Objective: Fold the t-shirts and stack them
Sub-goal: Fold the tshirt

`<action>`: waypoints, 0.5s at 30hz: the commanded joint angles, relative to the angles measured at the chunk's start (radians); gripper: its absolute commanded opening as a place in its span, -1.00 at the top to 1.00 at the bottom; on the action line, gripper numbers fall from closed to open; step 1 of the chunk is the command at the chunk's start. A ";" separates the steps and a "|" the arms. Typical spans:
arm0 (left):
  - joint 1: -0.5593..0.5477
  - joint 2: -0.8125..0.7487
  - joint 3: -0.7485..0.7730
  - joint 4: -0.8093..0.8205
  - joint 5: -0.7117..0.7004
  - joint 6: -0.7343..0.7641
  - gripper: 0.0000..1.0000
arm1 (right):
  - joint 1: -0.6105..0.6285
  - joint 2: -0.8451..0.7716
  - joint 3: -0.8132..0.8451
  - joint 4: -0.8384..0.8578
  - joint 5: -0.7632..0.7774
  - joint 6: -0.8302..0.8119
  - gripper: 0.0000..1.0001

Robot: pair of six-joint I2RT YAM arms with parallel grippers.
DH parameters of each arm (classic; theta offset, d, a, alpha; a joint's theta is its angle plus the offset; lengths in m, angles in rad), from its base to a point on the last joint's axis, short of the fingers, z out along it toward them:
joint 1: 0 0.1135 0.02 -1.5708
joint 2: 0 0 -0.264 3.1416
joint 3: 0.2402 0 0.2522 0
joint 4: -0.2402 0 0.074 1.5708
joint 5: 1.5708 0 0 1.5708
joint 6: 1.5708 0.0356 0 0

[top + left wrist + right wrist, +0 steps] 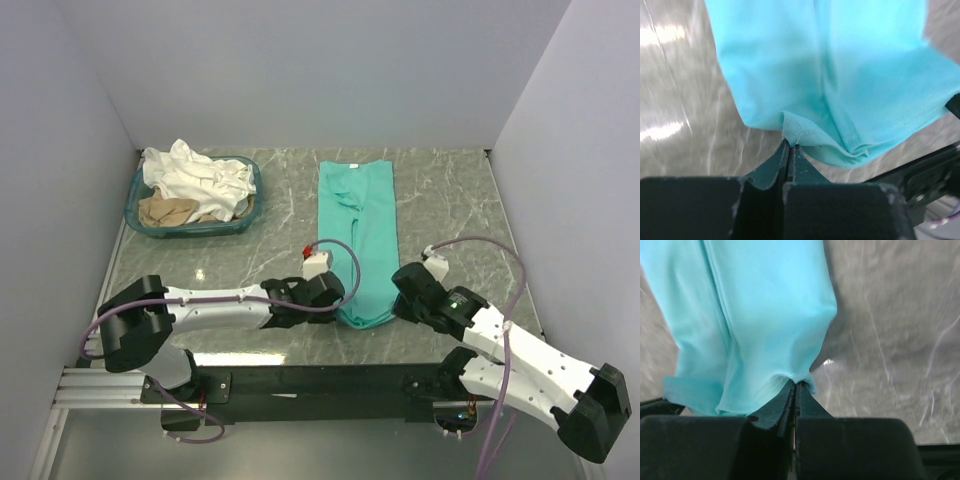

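Grip check at near edge

Left end effector is pressed together, pinching the near-left corner of the teal t-shirt. Right end effector is likewise clamped on the near-right corner. The shirt lies folded in a long narrow strip on the table, running away from the arms. At far left, a basket holds crumpled white t-shirts and a beige t-shirt.
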 commanded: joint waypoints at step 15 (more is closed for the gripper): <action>0.287 0.107 0.372 0.044 0.047 0.318 0.99 | -0.342 0.221 0.291 0.344 -0.112 -0.307 1.00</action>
